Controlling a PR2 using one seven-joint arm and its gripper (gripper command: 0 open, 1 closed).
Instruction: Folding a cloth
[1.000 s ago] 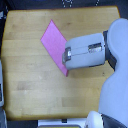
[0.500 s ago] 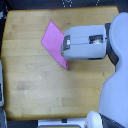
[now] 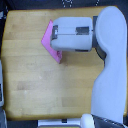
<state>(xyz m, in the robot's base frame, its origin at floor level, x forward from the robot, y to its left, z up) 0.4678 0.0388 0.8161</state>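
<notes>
The pink cloth [image 3: 48, 41] lies partly folded on the wooden table [image 3: 30, 87], in its upper middle part. Only its side towards the exterior view's left and a lower pointed corner near the gripper's underside show. My gripper [image 3: 55, 36] covers the rest. The gripper is a grey-white block that reaches in from the exterior view's right, with its tip over the cloth. Its fingers are blurred together, so I cannot tell whether they are open, shut or holding fabric.
My thick white arm and body [image 3: 110, 65] fill the exterior view's right side from top to bottom. The table's edges run near the top, left and bottom of the frame. Dark equipment [image 3: 2, 95] sits beyond the left edge.
The gripper has moved up and towards the exterior view's left, from beside the cloth's lower right corner to over most of it. Less of the cloth shows now.
</notes>
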